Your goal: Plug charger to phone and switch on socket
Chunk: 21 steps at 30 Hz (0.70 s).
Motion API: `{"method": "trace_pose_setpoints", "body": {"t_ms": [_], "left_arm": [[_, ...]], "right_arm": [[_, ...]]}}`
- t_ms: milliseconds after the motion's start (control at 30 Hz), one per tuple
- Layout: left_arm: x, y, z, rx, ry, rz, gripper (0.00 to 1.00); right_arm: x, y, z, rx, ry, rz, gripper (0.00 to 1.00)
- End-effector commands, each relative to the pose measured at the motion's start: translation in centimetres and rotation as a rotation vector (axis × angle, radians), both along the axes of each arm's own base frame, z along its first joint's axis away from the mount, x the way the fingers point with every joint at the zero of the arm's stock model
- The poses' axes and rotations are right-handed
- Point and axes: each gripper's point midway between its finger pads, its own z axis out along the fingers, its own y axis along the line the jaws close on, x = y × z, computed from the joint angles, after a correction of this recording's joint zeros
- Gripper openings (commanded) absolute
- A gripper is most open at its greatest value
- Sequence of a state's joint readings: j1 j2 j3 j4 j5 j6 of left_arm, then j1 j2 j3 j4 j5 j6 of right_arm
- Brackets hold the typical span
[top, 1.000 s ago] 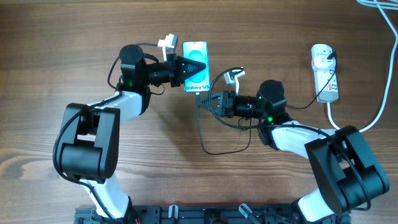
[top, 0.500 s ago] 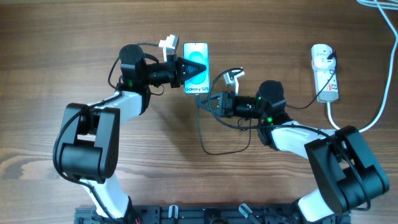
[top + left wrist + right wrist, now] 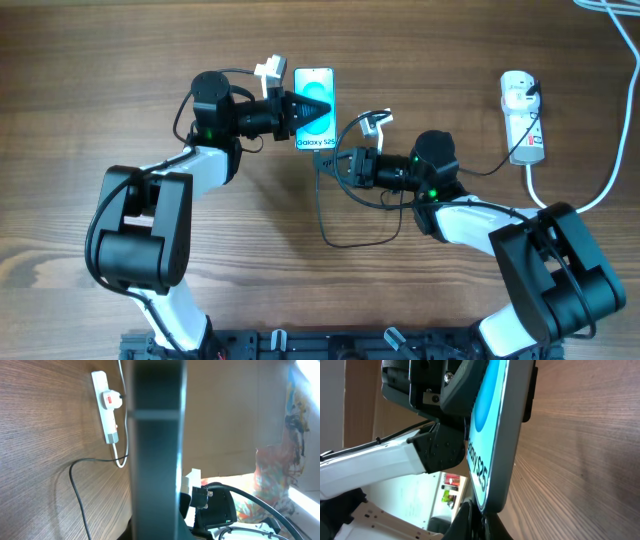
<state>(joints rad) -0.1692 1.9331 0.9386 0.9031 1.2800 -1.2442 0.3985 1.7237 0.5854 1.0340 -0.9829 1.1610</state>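
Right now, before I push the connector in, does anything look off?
Nothing stands out. The left fingers clamp the phone, the right fingers hold the charger at its Galaxy end, and its slack loops loosely on the table.

Overhead view: the left tool (image 3: 322, 108) covers the middle of the phone (image 3: 314, 80) screen. The right tool (image 3: 336, 163) hides the charger (image 3: 321, 205) tip, so seating cannot be judged. The socket (image 3: 522, 125) switch is too small to read. Left wrist view: the phone's edge is blurred and cut off top and bottom.
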Motion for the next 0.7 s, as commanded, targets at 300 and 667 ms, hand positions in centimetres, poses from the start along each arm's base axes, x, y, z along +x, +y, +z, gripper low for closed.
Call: {"method": "trace_pose_setpoints", "body": {"t_ms": [300,667], "left_arm": [[-4.2,-1.2,0.8,-0.020,-0.024,-0.238,0.04],[-4.6,-1.4,0.8,-0.022,-0.023,-0.262,0.04]], "right_arm": [[4.8,-3.0,1.7,0.029,-0.042,-0.248,0.04],[5.5,-3.8,1.7,0.030,-0.038,-0.277,0.05]]}}
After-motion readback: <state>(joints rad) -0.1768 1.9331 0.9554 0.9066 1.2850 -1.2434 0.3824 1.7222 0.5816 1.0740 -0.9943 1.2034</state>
